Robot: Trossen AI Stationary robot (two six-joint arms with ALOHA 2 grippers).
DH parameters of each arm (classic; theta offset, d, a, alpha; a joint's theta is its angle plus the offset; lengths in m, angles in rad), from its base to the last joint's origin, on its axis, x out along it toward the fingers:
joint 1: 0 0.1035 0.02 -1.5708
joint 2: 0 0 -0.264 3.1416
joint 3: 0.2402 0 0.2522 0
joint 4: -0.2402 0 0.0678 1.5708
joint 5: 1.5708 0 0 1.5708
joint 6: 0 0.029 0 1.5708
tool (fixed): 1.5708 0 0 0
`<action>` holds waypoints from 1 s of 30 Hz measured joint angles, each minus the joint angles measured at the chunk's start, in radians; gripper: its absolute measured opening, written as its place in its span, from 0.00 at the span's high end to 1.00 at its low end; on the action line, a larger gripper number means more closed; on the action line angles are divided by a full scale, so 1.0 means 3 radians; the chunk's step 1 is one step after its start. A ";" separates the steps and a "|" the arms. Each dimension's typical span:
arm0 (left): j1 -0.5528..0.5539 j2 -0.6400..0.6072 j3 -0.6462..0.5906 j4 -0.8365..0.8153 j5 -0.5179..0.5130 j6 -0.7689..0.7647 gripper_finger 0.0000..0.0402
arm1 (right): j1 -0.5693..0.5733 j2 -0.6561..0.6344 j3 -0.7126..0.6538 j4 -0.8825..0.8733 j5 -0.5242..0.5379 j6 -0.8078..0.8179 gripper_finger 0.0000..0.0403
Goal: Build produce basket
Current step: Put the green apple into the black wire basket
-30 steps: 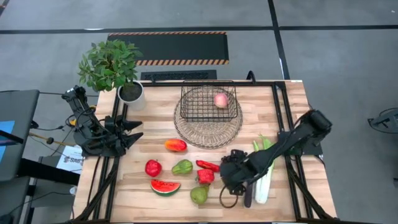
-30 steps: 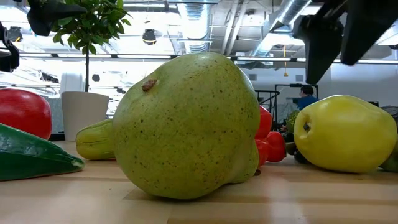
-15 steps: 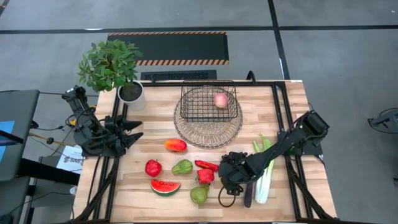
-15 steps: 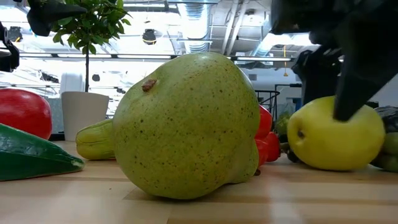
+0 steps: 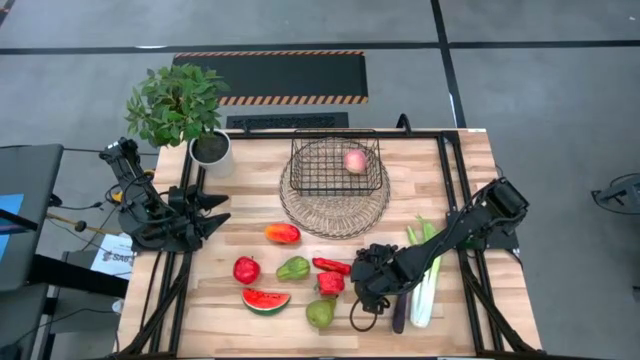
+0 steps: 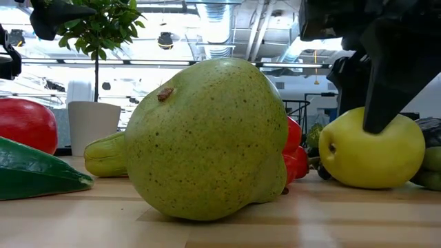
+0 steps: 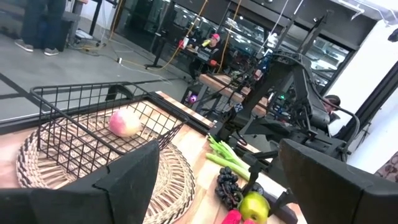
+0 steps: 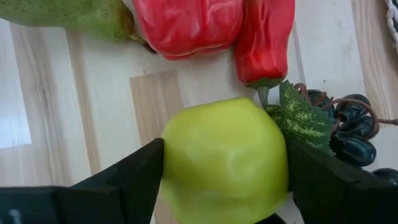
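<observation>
Jaws of the right gripper [image 8: 224, 168] pinch the round yellow-green fruit [image 8: 225, 163]; its smooth skin could slip free mid-lift.

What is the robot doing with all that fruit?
It's filling the wire basket with produce. Only a peach lies inside so far. The right gripper has its jaws on either side of a yellow-green apple on the table. The left gripper waits open near the potted plant.
</observation>
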 joint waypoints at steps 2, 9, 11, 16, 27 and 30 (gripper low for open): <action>-0.0001 0.0000 0.0000 0.0000 0.0015 0.0000 0.22 | 0.0000 0.0005 0.0066 -0.0069 -0.0002 0.0000 0.25; 0.0000 0.0000 0.0000 -0.0001 0.0015 0.0000 0.22 | 0.0001 0.0042 0.0323 -0.0247 -0.0137 -0.0102 0.26; -0.0001 0.0000 0.0000 -0.0003 0.0020 0.0000 0.22 | 0.0006 0.0035 0.0426 -0.0335 -0.0134 -0.0108 0.26; -0.0001 0.0000 0.0000 -0.0005 0.0106 0.0000 0.22 | -0.0003 0.0029 0.0678 -0.0583 -0.0090 -0.0228 0.26; -0.0001 0.0000 0.0000 -0.0031 0.0110 0.0000 0.22 | -0.0272 -0.0511 0.1088 -0.0949 0.0157 -0.0612 0.26; -0.0001 -0.0001 0.0000 -0.0031 0.0115 0.0000 0.22 | -0.0438 -0.0819 0.1087 -0.0981 0.0313 -0.0689 0.26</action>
